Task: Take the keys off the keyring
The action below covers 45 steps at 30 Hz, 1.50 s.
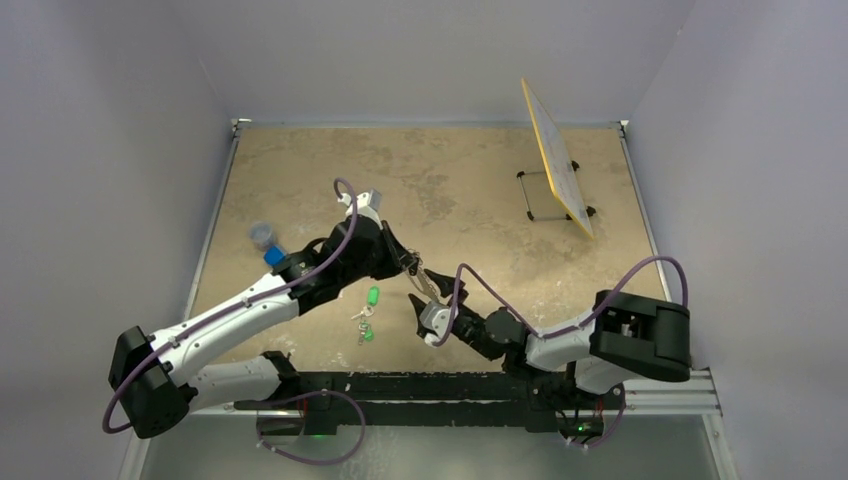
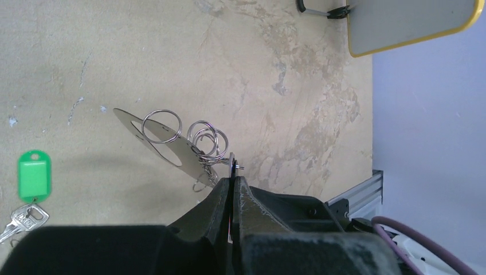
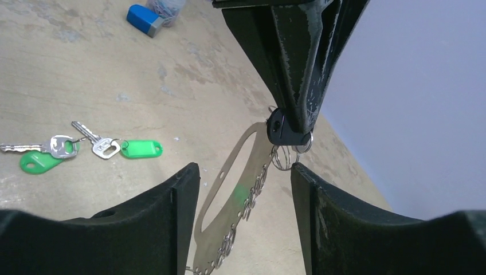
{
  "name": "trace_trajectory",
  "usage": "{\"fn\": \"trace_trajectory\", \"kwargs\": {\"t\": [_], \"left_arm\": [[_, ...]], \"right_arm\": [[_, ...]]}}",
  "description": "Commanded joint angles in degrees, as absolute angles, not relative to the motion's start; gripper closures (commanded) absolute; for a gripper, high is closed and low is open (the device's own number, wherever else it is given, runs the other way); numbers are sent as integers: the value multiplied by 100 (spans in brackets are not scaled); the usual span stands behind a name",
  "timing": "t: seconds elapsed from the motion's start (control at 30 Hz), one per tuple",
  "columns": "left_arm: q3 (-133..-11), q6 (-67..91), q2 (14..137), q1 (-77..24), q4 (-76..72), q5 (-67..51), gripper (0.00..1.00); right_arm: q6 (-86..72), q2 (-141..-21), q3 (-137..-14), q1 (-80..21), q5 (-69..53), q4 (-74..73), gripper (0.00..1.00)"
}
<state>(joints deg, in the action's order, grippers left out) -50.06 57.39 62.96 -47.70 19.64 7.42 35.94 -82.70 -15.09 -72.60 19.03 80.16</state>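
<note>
Tabletop point(image 1: 450, 170) mottled tan, walls point(image 1: 420, 50) lilac; left jaws tight on key point(image 3: 282, 129) perhaps, right jaws apart.

Far-centre table point(image 1: 450, 180) open. Green-tagged key bunch point(image 1: 367, 312) lies near-left of the keyring point(image 2: 186, 153), which hangs between fingers of the right gripper point(image 3: 245, 169); side gaps look thin, hard to judge. Board point(image 1: 560, 160) blocks far right.

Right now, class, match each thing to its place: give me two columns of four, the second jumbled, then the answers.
1 keyring
2 green-tagged keys
3 clear jar
4 yellow-edged board

A propped on a stand, far right
B on the table, left of the right end effector
C hanging from the left end effector
D on the table, left of the left arm

Pairs: 1-C, 2-B, 3-D, 4-A
</note>
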Motion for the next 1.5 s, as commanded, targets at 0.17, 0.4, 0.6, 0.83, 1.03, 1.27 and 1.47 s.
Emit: {"fn": "trace_trajectory", "kwargs": {"t": [0.17,0.4,0.6,0.83,1.03,1.27,1.47], "left_arm": [[-5335,6425,6417,-4782,2144,907,100],[-5407,6554,6538,-4795,2223,858,100],[-5415,6572,6568,-4793,2219,802,100],[-5416,6583,6540,-4808,2189,774,100],[-5386,6637,6514,-4834,2139,685,100],[-5266,6748,6405,-4853,2086,600,100],[-5093,6766,6155,-4844,1969,607,93]], "right_arm": [[4085,-8714,-1803,-7434,2570,9623,44],[4294,-8879,-1990,-7444,2576,9796,51],[4442,-8962,-2100,-7460,2631,9892,60],[4580,-9040,-2163,-7469,2722,9905,72],[4638,-9187,-2174,-7479,2959,10167,81],[4811,-9333,-2146,-7505,3357,10541,96],[4739,-9264,-2048,-7504,3356,10593,100]]}}
